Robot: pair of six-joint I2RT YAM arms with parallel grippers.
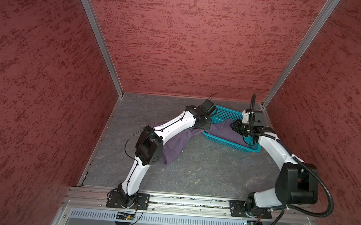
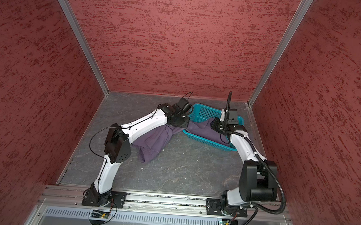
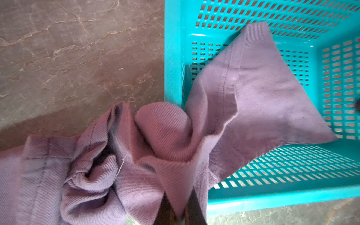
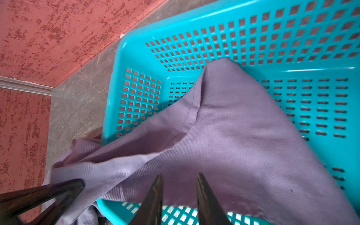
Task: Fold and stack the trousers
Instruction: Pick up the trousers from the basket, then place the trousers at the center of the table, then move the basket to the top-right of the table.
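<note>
Grey stone-look table (image 1: 203, 175): flat, matte, veined. On it the trousers (image 1: 176, 143), lavender-grey twill w/ fine diagonal ribs, lie half in, half out. One crumpled end sits on the table; the rest drapes over the rim into the teal basket (image 1: 225, 115) near the far right corner. The basket is rigid plastic w/ perforated walls & floor and a rounded rim.

We judge the cloth soft, light & limp, not slippery. It'll sag & bunch from any single pinch, and may drag the light basket along if it snags on the rim. Best hold, we think: stitched edges or hem, where layers are thicker, one pinch per arm, well apart, so it hangs flat.

The left gripper (image 3: 178, 194) is pressed together on a bunched fold of the trousers, just outside the basket's corner. The right gripper (image 4: 179, 175) hovers over the cloth inside the basket, partly spread, nothing pinched that we can see.

Smallest: a dark stitched seam (image 4: 191, 109) along a ridge of cloth.
</note>
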